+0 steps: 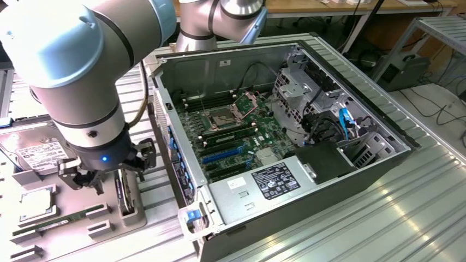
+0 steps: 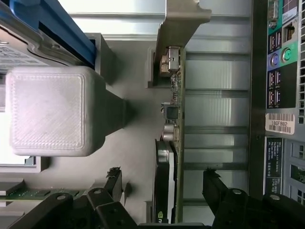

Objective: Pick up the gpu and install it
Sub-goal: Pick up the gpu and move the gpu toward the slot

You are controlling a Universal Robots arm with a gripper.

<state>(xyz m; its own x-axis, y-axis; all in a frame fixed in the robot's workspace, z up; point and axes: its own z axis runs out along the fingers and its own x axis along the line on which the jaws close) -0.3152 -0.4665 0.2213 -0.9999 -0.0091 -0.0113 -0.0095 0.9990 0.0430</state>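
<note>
Green circuit card, the gpu [image 2: 172, 143]: found standing on its long edge in a slot of the grey printed holder [image 1: 73, 215], just beside the open computer case [image 1: 378, 131], on the exterior view's left. A silver end bracket [image 2: 180, 24] and a black fan block [image 2: 161, 167] are noted along the card in the wrist view. Gripper [image 1: 109, 174]: placed directly above the card, jaws spread wide, one finger to each face, neither seen touching it; nothing is held. Step in hand, as judged: the pick-up, at the stage of alignment over the card; no lift is made and the install is not begun. The blue expansion slots [image 1: 222, 155] on the motherboard [image 1: 240, 134] are seen unoccupied inside the case. Also listed on the holder: a hard drive [image 1: 33, 147] with a white label, a thin memory stick [image 1: 62, 221] and a square processor [image 1: 36, 201], none of them touched. Requirement of the grasp, as judged: a straight descent is called for, with the jaws kept centred across the thin edge, and a closure made on the flat faces with care around the fan block, since the card is thin and is seated close to the holder's wall.
</note>
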